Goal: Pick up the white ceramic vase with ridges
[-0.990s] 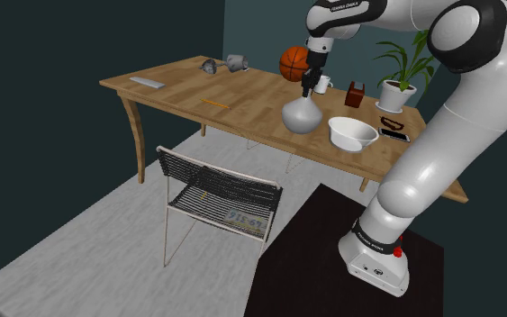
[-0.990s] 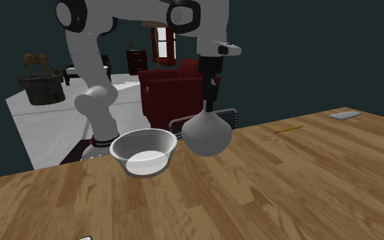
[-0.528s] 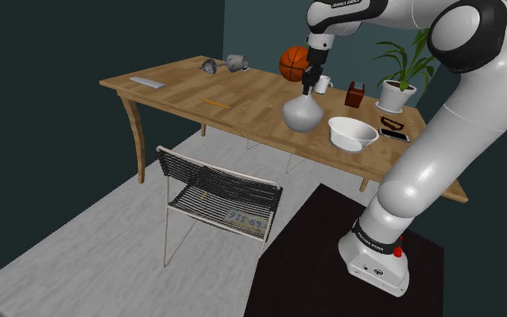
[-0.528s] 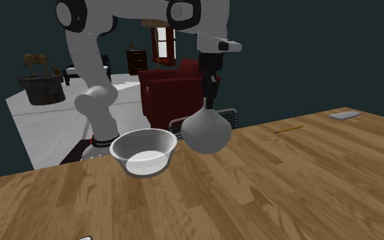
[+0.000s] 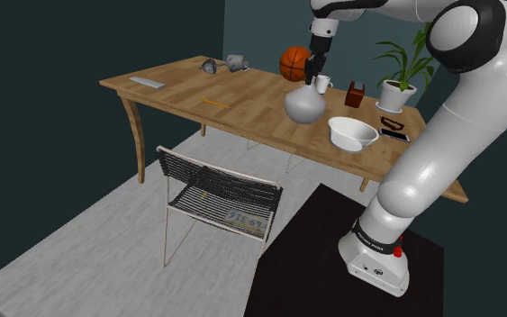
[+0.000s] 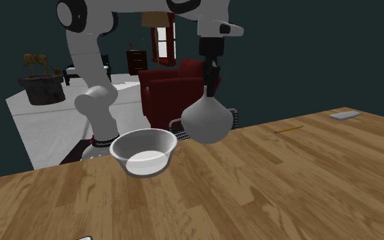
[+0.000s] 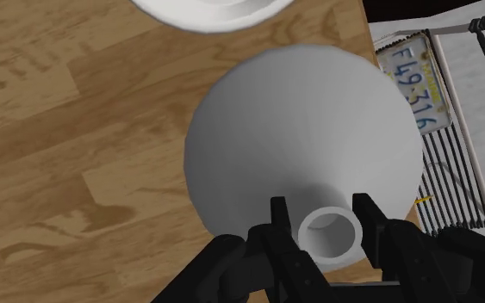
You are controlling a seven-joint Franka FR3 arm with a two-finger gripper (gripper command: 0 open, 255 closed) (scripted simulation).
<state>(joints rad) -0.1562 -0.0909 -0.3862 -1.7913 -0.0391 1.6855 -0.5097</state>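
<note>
The wooden table hadn't budged, but the white vase had come up off the wood versus a second before. It hung in the air just beside the white bowl. The gripper was clamped on its narrow neck. I'd say the pick-up was basically done, it just needed to hold on.

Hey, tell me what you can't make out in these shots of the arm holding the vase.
- The vase underside: wrist view, hidden by its own body.
- The bowl: wrist view, cut off by the picture's edge.
- The grey items at the table far end: shoulder view, too small to identify.
- The pincer inner pads: wrist view, covered by the vase's neck.
</note>
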